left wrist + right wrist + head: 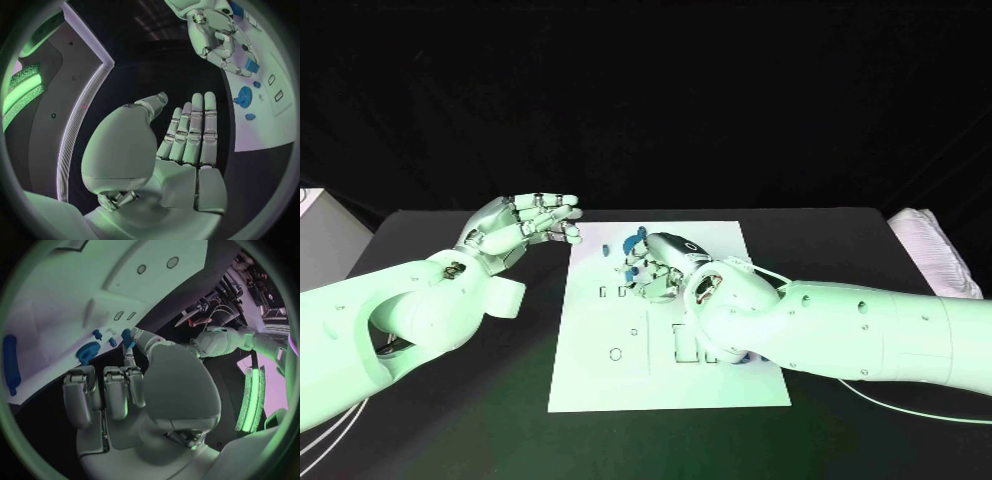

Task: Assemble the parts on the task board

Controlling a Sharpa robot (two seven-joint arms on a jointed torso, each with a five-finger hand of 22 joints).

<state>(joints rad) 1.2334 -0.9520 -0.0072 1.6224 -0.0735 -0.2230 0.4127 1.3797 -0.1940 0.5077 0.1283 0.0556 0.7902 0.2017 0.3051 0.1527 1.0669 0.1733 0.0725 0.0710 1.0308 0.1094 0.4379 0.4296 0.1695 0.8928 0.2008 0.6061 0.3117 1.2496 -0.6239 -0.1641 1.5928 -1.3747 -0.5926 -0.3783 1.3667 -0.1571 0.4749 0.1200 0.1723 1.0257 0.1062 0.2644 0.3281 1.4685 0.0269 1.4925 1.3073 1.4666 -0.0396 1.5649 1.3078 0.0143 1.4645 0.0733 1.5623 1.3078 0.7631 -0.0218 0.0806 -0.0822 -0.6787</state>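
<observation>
The white task board (668,385) lies in the middle of the black table. My right hand (678,265) hovers over its far half, its thumb and a finger pinching a small blue part (127,337), which also sits at the fingertips as the small blue part (252,65). Under that hand, a round blue part (87,351) and two smaller blue pieces (97,334) rest on the board, and a long blue part (10,365) lies farther off. My left hand (524,225) is raised off the board's far left corner, fingers straight, thumb apart, holding nothing.
Rectangular slots (682,345) and small holes (617,352) mark the board's near half. A white box (318,235) stands at the table's left edge and a pale ribbed object (935,250) at its right edge. A cable (877,400) runs under my right arm.
</observation>
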